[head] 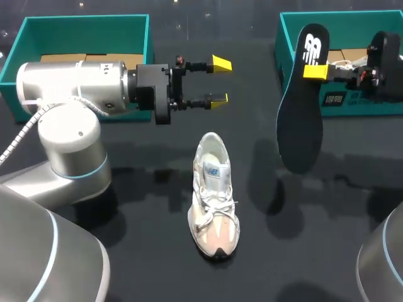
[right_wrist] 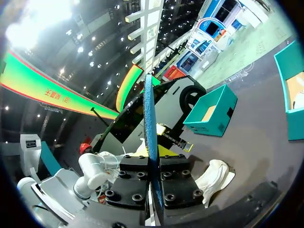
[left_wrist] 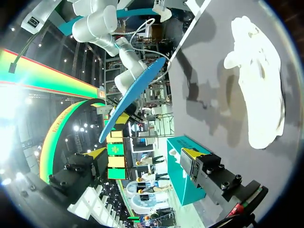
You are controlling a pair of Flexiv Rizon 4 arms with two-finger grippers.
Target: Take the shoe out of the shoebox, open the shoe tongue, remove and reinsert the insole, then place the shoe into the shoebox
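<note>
The right gripper's fingers are pinching the insole near what looks like its heel end, one pad pressing on each face. In the right wrist view the insole is showing edge-on, running straight out from between the pads. Gripped this way, it is hanging with its broad end down, clear of the table, at the right side and just in front of the right box. That probably leaves the free end ready to be fed back into the shoe.

The left gripper's fingers are standing spread wide apart and holding nothing. It is hovering above the table just beyond the far end of the shoe, likely waiting to steady it or hold it open.

The shoe is sitting upright on its sole in the middle of the table, outside both boxes, with its toe pointing to the near edge and its opening facing up. The left box is sitting at the far left.
</note>
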